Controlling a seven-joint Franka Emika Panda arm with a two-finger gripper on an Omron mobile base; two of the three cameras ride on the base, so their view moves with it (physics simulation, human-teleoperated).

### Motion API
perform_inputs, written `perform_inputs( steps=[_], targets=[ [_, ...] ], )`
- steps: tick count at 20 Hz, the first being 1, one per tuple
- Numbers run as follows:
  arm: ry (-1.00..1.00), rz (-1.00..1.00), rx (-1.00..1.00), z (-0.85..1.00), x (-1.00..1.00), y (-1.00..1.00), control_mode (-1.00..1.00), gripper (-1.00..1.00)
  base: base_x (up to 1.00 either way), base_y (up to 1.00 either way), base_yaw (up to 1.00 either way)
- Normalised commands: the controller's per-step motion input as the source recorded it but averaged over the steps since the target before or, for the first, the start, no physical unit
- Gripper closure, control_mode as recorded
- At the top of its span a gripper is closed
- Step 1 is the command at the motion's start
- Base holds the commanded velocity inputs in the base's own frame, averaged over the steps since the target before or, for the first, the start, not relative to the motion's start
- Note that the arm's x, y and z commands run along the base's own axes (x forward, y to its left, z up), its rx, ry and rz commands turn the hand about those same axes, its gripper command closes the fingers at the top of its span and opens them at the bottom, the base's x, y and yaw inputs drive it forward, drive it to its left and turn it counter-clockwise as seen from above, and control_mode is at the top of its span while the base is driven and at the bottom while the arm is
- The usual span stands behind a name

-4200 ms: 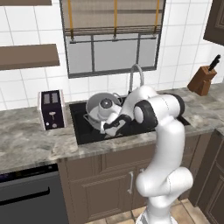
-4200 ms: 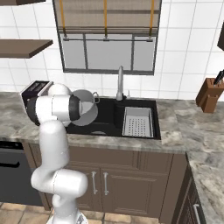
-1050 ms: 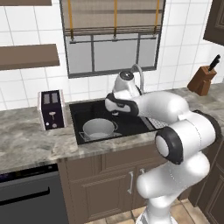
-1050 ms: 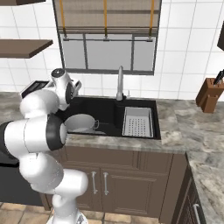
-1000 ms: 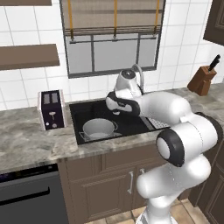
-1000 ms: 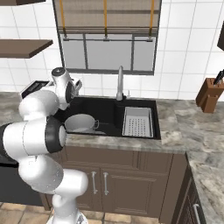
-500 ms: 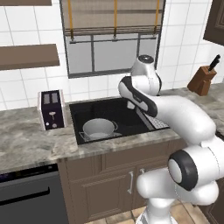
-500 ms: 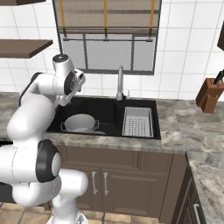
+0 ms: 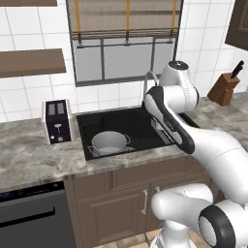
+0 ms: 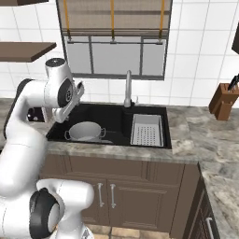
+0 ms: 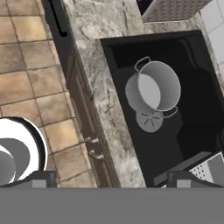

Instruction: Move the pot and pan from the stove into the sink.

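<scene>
A: Sweeping from the left, I see one toaster [image 9: 57, 120] on the grey counter [image 9: 29, 160], then one sink [image 9: 140, 125] with one pot [image 9: 110, 142] upright in its left part, near the front wall

B: And the arm?

A: Raised high over the basin. In the right base view its upper joint stands above the sink's left edge, and the gripper [image 10: 80, 88] juts out just beside it, clear of the pot. From the hand camera the two finger tips [image 11: 39, 178] sit wide apart at the bottom with nothing between them, so the jaws are spread and empty; that camera looks straight down on the pot, its two loop handles and the round drain beside it

B: Further right?

A: One curved faucet [image 10: 127, 87], one perforated drain tray [image 10: 147, 130] in the sink's right part, and one knife block [image 10: 222, 102] on the far counter

B: Any writing?

A: None I can read; the toaster's front is probably too small to tell
</scene>
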Motion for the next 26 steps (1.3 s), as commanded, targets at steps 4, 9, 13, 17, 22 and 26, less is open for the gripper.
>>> perform_inputs(
  steps=[4, 9, 13, 17, 22, 26],
  targets=[
    [0.01, 0.16, -0.06, -0.07, -1.00, 0.00, -1.00, -1.00, 0.00, 0.00, 0.00],
    [-0.11, 0.14, -0.04, -0.08, -0.86, 0.00, -1.00, -1.00, 0.00, 0.00, 0.00],
    [-0.38, 0.03, 0.00, 0.00, -0.43, -0.05, -1.00, -1.00, 0.00, 0.00, 0.00],
    [-0.07, 0.01, 0.00, 0.00, -0.04, 0.00, -1.00, -1.00, 0.00, 0.00, 0.00],
    [0.00, 0.00, 0.00, 0.00, -0.01, 0.00, 1.00, -1.00, -0.06, 0.00, 0.01],
    [0.00, 0.00, 0.00, 0.00, 0.00, 0.00, 1.00, -1.00, -0.59, -0.03, 0.06]
  ],
)
